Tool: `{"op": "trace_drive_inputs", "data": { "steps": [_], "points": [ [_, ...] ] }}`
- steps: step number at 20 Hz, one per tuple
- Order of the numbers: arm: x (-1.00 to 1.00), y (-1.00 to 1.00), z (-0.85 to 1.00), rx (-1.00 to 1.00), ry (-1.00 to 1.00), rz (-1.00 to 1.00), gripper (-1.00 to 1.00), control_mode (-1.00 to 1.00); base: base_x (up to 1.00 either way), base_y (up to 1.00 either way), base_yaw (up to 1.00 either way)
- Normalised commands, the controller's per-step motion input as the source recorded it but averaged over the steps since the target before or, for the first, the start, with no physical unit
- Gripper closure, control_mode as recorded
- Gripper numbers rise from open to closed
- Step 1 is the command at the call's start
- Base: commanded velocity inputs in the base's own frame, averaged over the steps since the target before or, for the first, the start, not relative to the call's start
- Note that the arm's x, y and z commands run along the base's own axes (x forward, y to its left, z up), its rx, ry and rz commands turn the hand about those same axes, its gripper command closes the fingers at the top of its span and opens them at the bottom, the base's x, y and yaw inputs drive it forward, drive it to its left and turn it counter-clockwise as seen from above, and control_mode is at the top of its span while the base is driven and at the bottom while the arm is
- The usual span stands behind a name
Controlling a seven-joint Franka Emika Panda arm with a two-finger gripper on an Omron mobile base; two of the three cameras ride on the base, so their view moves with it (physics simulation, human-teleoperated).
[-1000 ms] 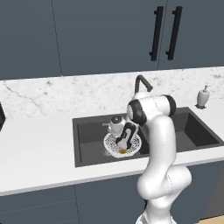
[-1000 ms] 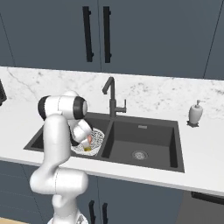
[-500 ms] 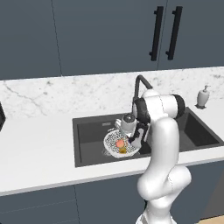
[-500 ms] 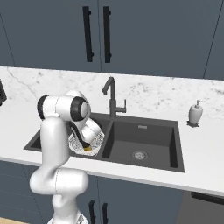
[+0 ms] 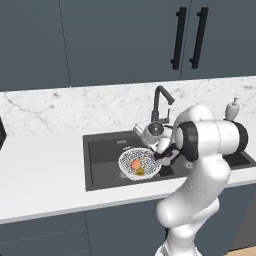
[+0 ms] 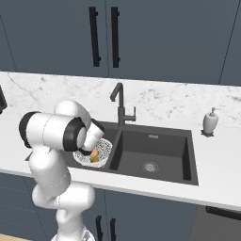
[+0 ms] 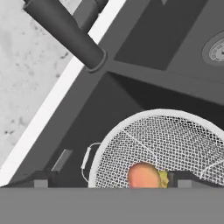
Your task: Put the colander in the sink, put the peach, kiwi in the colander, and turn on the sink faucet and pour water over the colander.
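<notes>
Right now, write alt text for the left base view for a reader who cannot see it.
A white colander holding a peach and a kiwi sits in the left basin of a dark sink, with the robot's open hand at its right rim. The dark faucet rises behind; no water runs.

A glossy white robot arm (image 5: 200, 165) built of rounded, bulbous segments that swell at each bend. Dark charcoal rings (image 6: 71, 134) mark the joints between the white shells. The surfaces are smooth and plain, with no cables, screws or markings discernible.
</notes>
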Motion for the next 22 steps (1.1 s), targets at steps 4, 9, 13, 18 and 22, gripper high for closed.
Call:
{"op": "trace_drive_inputs", "data": {
  "steps": [4,9,13,18,22],
  "points": [
    [-0.59,0.29,1.0,0.0,-0.17,0.0,-1.0,-1.0,0.0,0.0,0.0],
    [-0.58,0.22,1.0,0.0,-0.04,0.0,-1.0,-1.0,0.0,0.0,0.0],
    [-0.17,0.0,1.0,0.0,0.06,0.11,-1.0,-1.0,0.0,0.0,0.0],
    [-0.07,-0.11,1.0,0.0,0.15,0.15,-1.0,-1.0,0.0,0.0,0.0],
    [-0.24,-0.13,1.0,0.0,0.11,0.12,-1.0,-1.0,0.0,0.0,0.0]
  ]
}}
